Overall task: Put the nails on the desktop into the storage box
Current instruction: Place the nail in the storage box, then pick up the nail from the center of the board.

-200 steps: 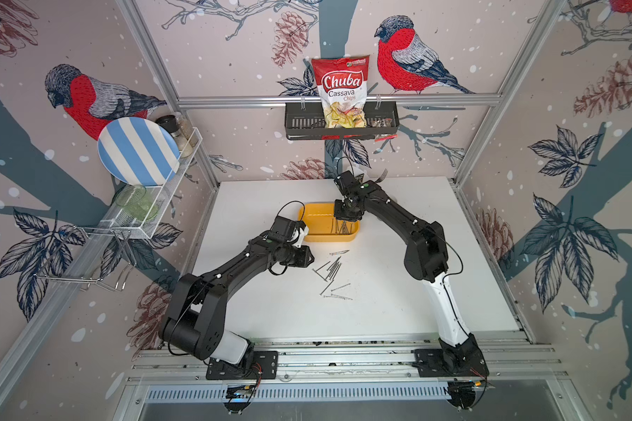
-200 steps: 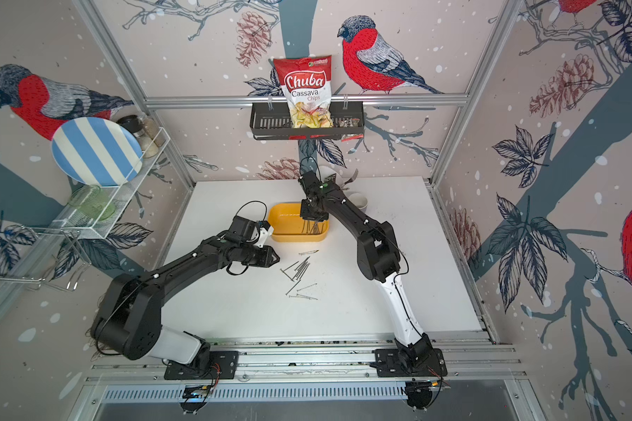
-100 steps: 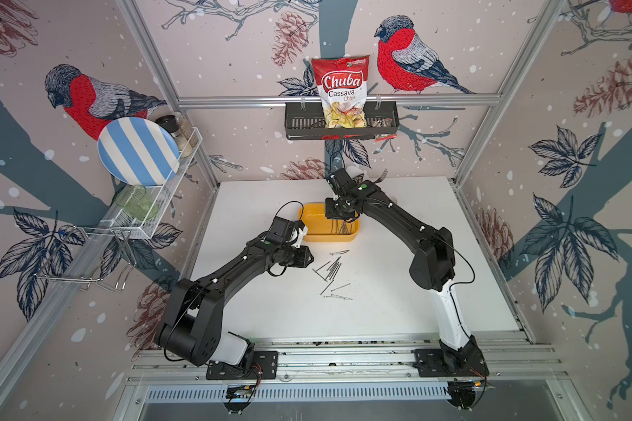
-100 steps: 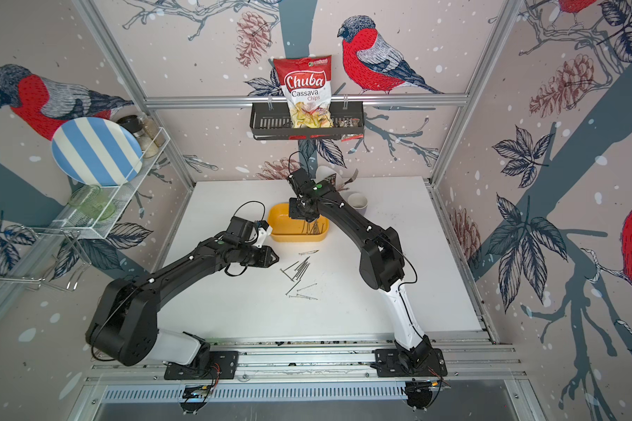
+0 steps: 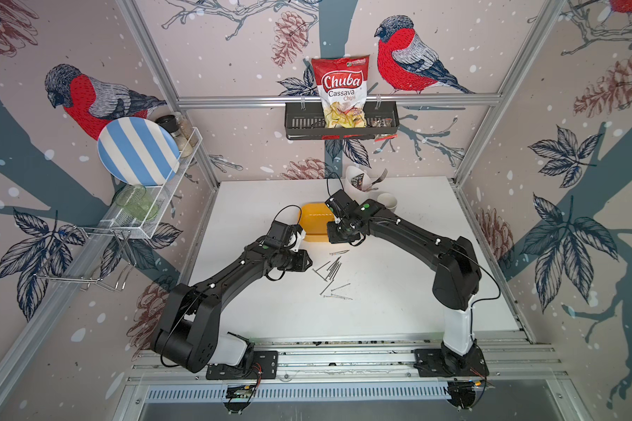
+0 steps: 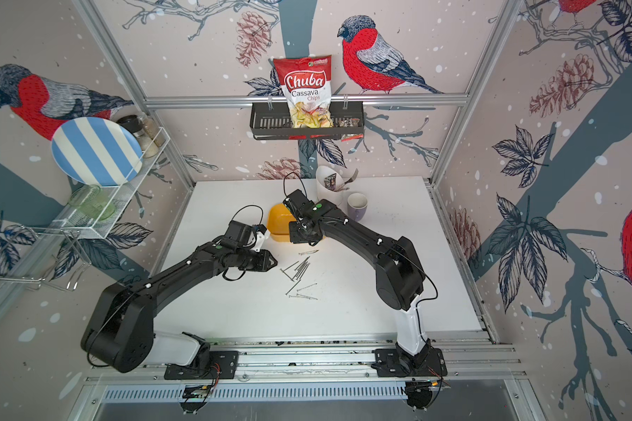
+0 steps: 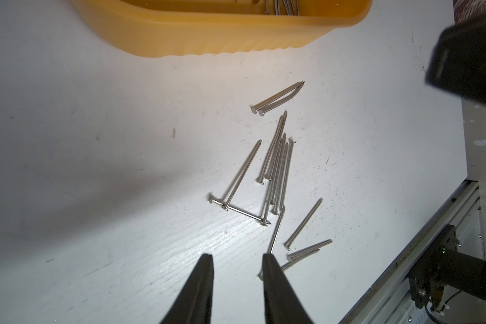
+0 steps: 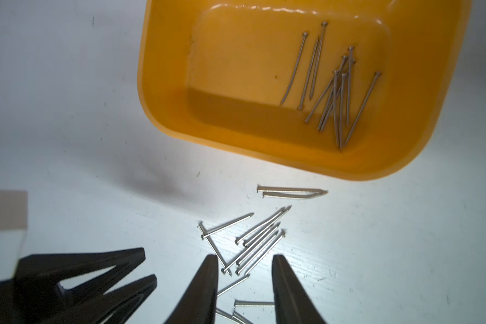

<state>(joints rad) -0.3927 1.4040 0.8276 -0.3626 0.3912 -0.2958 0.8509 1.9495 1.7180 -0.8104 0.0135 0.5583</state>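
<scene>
Swung my R gripper [image 8: 244, 257] back off the storage box [image 8: 163, 106] to over the loose nails [image 8: 260, 241] on the desktop [image 8: 68, 140], jaws part-open & empty like my L gripper [image 7: 236, 256]; approx half still to box.

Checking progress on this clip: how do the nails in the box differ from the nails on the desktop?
The box nails lie inside the yellow box, bunched toward one side; the desktop nails lie on the white desktop beside it. The box nails form one loose bunch; the desktop nails split into a tight bundle, a pair near the box and crossed strays. Shared: thin grey metal, small flat heads.
</scene>
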